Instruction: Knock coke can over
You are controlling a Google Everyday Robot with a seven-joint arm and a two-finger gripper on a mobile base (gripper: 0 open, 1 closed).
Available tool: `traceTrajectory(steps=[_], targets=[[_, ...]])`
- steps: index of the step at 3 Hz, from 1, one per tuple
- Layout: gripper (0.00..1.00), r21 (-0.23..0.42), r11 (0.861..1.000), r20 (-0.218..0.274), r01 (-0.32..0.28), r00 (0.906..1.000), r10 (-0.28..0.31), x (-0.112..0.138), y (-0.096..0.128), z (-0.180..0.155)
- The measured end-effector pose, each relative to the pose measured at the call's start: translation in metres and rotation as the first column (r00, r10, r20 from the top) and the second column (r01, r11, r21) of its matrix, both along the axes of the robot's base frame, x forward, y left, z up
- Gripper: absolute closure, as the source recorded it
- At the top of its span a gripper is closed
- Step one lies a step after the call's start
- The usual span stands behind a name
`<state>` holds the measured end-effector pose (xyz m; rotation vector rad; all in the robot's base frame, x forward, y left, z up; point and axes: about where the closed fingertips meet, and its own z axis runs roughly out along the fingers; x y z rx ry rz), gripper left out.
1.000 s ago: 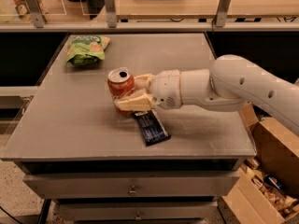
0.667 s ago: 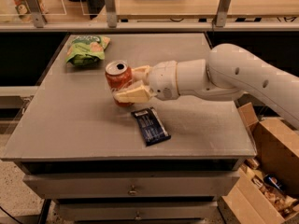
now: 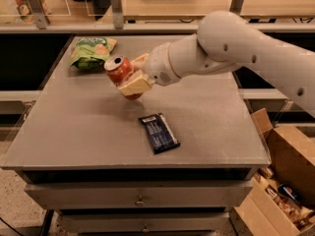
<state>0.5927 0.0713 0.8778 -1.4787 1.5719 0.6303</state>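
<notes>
Clamping: jaws on tilted coke can [image 3: 118, 71] | over table [image 3: 211, 117] ctr | box [image 3: 294, 149] holds pkgs [image 3: 287, 201]

No words, brand names or numbers are showing legibly anywhere. The small red-orange metal coke can [image 3: 119, 70], tilting at the robot's cream-coloured gripper [image 3: 130, 74] above the left-centre of the grey table [image 3: 216, 127], is showing only pale marks that cannot be read. The crumpled green chip bag [image 3: 91, 52] and the flat dark-blue snack wrapper [image 3: 158, 132] are carrying light print too small to make out.
</notes>
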Motion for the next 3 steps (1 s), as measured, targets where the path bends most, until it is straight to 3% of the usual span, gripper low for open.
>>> traceTrajectory(steps=[1, 2, 3], targets=[[1.0, -0.185, 0.983, 0.0, -0.008, 1.0, 0.008, 0.012, -0.009, -0.003], [1.0, -0.378, 0.926, -0.011, -0.024, 0.9997, 0.022, 0.014, -0.027, -0.003], [1.0, -0.515, 0.857, -0.018, -0.015, 0.9998, 0.007, 0.015, -0.052, -0.004]])
